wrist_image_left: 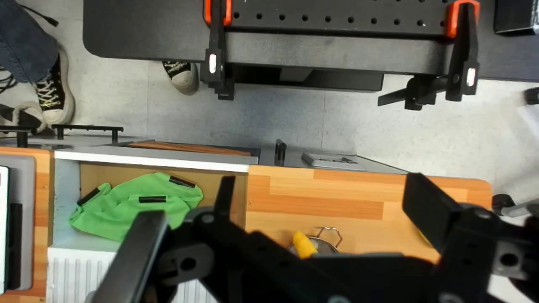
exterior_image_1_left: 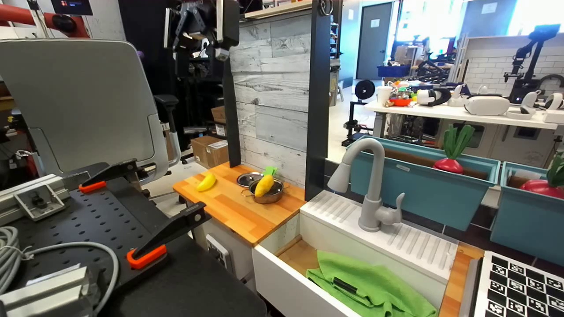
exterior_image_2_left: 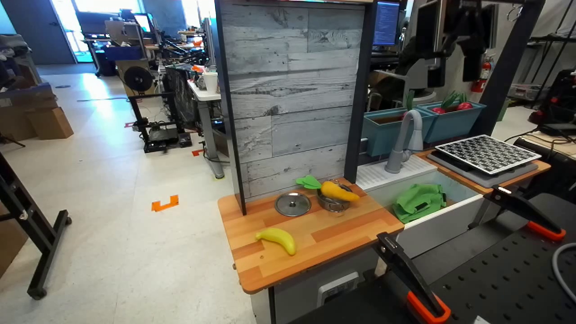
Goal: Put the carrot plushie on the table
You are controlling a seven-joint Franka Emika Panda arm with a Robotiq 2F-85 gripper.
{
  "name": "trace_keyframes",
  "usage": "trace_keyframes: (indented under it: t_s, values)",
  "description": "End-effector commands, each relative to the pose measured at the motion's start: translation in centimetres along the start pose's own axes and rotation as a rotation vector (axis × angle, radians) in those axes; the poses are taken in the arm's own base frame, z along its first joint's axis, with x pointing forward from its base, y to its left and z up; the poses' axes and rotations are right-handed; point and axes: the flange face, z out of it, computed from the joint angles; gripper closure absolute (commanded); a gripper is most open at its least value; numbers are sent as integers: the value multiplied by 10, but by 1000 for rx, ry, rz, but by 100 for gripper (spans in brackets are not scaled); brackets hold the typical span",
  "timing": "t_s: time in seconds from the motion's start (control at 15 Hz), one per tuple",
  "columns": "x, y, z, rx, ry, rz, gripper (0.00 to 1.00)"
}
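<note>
The carrot plushie, orange-yellow with a green leafy end, lies tilted across the small metal bowl in both exterior views (exterior_image_1_left: 264, 186) (exterior_image_2_left: 338, 192). The bowl (exterior_image_1_left: 269, 199) (exterior_image_2_left: 333, 205) stands on the wooden table (exterior_image_1_left: 233, 215) (exterior_image_2_left: 315, 243). The wrist view shows the carrot plushie's yellow tip (wrist_image_left: 304, 245) over the bowl (wrist_image_left: 326, 245); the gripper body hides its leafy end. My gripper (exterior_image_1_left: 194, 31) (exterior_image_2_left: 461, 40) hangs high above the table, well apart from the plushie. In the wrist view its fingers (wrist_image_left: 320, 189) are wide apart with nothing between them.
A yellow banana toy (exterior_image_1_left: 206, 182) (exterior_image_2_left: 276, 240) and a metal lid (exterior_image_1_left: 247, 178) (exterior_image_2_left: 292, 204) lie on the table. A grey plank wall (exterior_image_1_left: 273, 88) stands behind. Beside it are the faucet (exterior_image_1_left: 374, 189) and a sink with a green cloth (exterior_image_1_left: 370, 281). Clamps (exterior_image_2_left: 409, 274) stick out from the black bench.
</note>
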Motion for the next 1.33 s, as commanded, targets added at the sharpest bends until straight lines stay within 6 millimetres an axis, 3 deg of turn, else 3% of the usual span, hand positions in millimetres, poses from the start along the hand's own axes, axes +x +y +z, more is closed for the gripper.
trace_keyframes:
  t_s: [0.0,0.53,1.27]
  values:
    - [23,-2,26,-18,25,5,0]
    - [86,-17,69,8,69,39,0]
    - [168,-56,138,-19,137,112,0]
